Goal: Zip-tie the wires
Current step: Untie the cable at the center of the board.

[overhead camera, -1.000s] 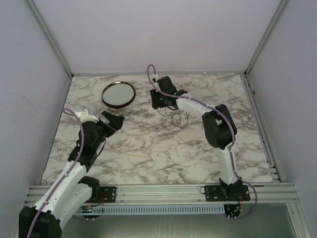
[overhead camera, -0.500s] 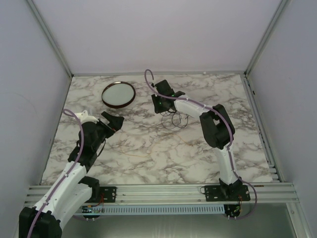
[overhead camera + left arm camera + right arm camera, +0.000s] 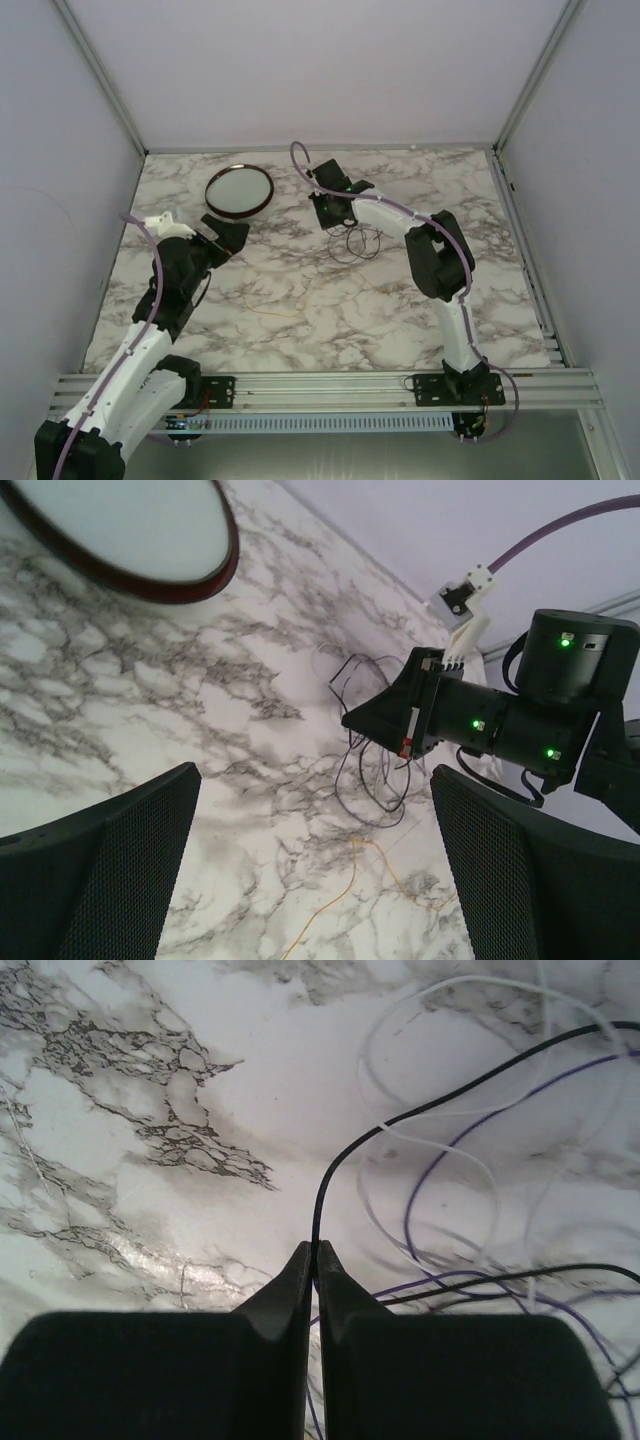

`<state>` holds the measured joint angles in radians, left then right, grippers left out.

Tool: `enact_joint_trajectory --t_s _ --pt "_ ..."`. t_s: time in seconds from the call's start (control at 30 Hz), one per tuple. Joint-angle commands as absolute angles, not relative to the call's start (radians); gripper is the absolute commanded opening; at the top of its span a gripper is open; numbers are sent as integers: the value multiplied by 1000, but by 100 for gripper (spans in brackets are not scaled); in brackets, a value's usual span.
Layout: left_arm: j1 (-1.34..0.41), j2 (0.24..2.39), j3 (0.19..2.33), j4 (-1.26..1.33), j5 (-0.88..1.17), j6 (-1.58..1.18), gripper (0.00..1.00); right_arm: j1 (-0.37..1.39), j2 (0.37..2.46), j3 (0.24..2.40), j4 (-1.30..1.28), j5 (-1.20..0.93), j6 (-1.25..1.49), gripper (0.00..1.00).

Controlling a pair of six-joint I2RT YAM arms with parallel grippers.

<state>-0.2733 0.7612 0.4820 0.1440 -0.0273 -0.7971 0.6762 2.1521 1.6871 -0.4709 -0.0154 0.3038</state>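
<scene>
Two arms are in play over the white, grey-veined marble tabletop point(image 3: 330, 330). Out towards the far middle of the table, the right gripper point(image 3: 313, 1250) is down low at the thin, dark, loosely looped wires point(image 3: 356, 243). Look at that wrist view: its jaws are pressed together, tip to tip, with one black strand point(image 3: 317, 1215) of the bundle pinched right between them. That strand curves up and away to the right, and purple, white and more black loops lie sprawled on the marble just beyond the fingertips. From above, the tangle sits flat on the table, just on the near side of the right gripper.

Over on the left, the left gripper point(image 3: 228, 235) hangs above the marble with its jaws spread wide and nothing between them. Its own camera looks straight across at the wires and the right gripper. The round dish with a dark red-brown rim and pale centre point(image 3: 240, 190) rests just beyond it, well apart from the wires.
</scene>
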Motion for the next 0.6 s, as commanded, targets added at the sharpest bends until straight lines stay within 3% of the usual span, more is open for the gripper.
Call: enact_joint_trajectory --t_s 0.0,0.33,0.57 --pt "-274 776 580 131 8 -758 100 674 2041 1828 -583 84 274 0" --pt "-273 901 798 200 149 -763 100 669 1849 2066 -714 266 252 0" --pt "-273 1021 947 284 235 -715 100 639 1766 2161 -558 334 231 0"
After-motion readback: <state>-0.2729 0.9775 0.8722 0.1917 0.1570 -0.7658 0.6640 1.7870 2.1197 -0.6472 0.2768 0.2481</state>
